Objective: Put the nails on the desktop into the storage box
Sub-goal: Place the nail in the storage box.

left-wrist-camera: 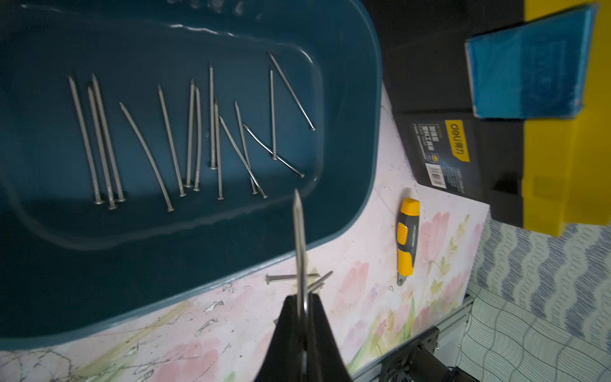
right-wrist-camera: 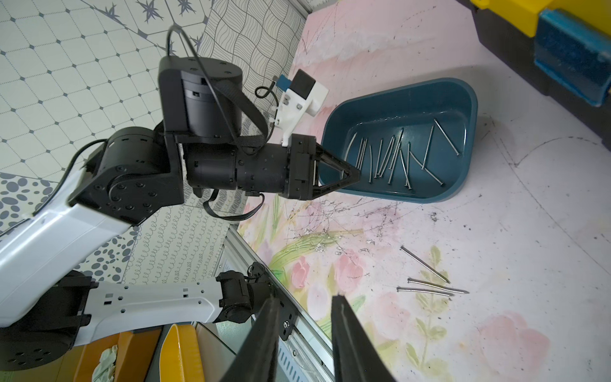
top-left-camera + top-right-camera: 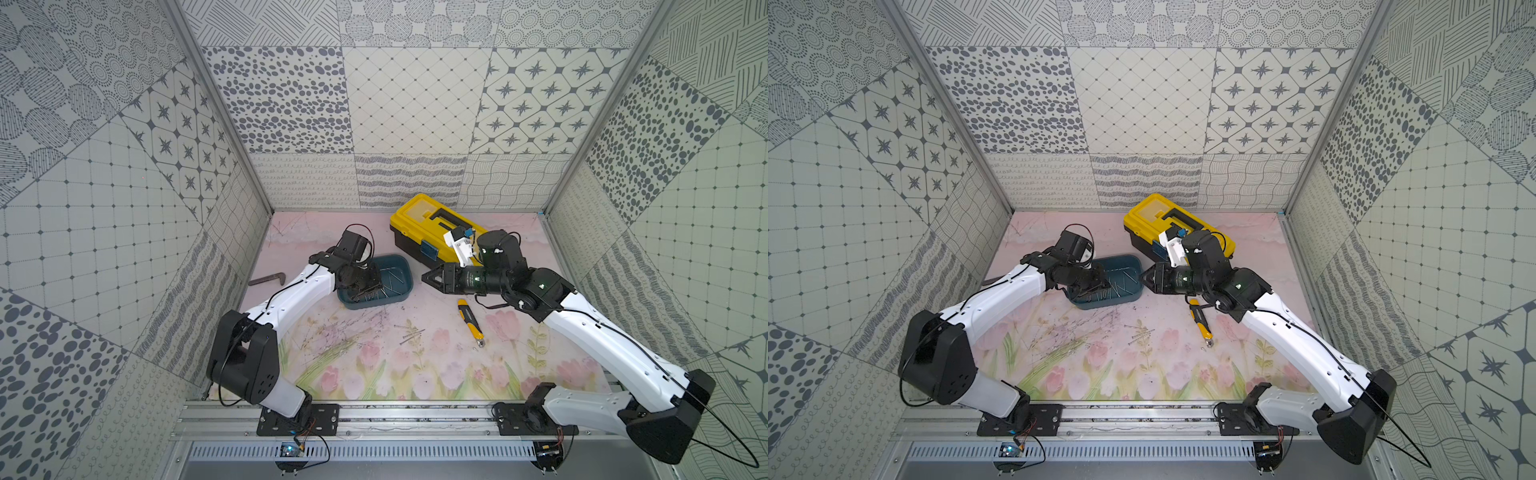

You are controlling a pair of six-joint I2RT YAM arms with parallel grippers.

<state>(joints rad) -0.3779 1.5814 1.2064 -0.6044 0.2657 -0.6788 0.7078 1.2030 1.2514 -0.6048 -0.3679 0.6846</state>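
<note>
storage box (image 3: 374,304): you'll find most nails (image 1: 189,132) in it
loose nails (image 2: 425,292): before it, on the tabletop (image 3: 436,374)
toolbox (image 3: 419,212): behind it

Left gripper (image 1: 302,301) pinched closed; right gripper (image 2: 305,301) parted.

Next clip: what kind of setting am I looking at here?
Probably a staged robot test cell, not a real workshop: patterned wall panels box in the tulip-printed desktop, the left arm and right arm are bolted to an aluminium rail, and a yellow-lidded toolbox sits on it.
</note>
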